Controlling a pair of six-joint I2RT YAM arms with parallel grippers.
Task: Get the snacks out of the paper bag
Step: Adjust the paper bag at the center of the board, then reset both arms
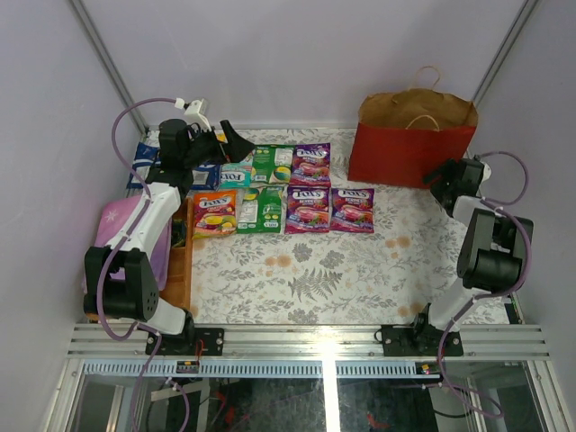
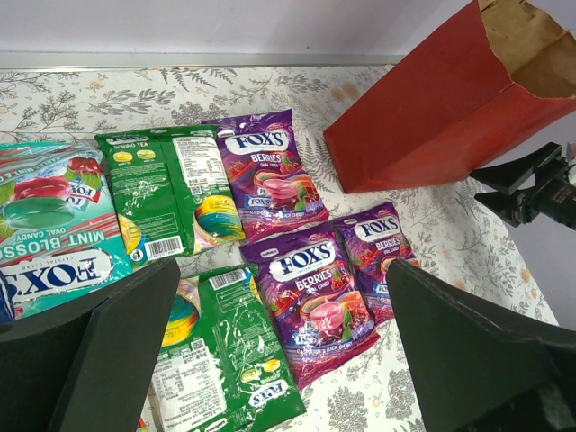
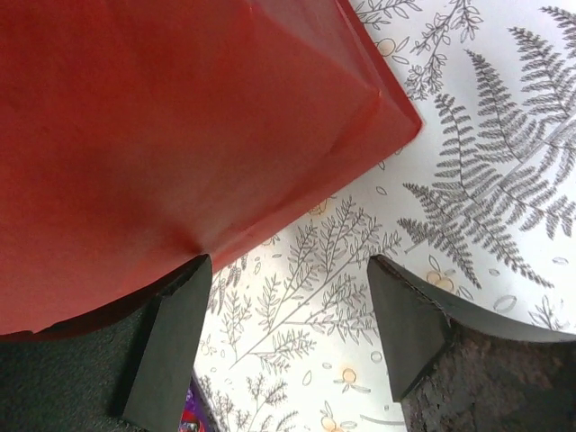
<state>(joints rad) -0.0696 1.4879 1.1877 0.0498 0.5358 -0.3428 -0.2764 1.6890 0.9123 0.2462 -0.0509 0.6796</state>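
Right gripper (image 3: 288, 297) sits low at the near right corner of the paper bag (image 3: 162, 117), its jaws apart with only the printed cloth between them. One finger (image 3: 171, 342) lies close against the bag's red wall, but contact cannot be judged. Left gripper (image 1: 220, 142) hangs over the far left of the surface (image 1: 360, 288), its jaws spread wide and holding nothing.

A fern-patterned cloth covers the surface. The paper bag stands upright at the far right with its mouth open, showing the brown inside, and its twine handles (image 1: 427, 72) rise above the rim. A pink cloth (image 1: 117, 225) lies at the left edge, with a wooden tray (image 1: 180, 270) beside it.

The snacks (image 1: 307, 209) lie flat outside the bag in two rows, left of centre. In the far row are blue-and-white packs (image 1: 144, 162), a teal packet (image 2: 54, 234), a green packet (image 2: 171, 193) and a purple packet (image 2: 270, 166). In the near row, an orange packet (image 1: 214, 211) and another green one (image 2: 225, 360) lie beside two purple berry packets (image 2: 315, 297), which are side by side and nearest the bag.
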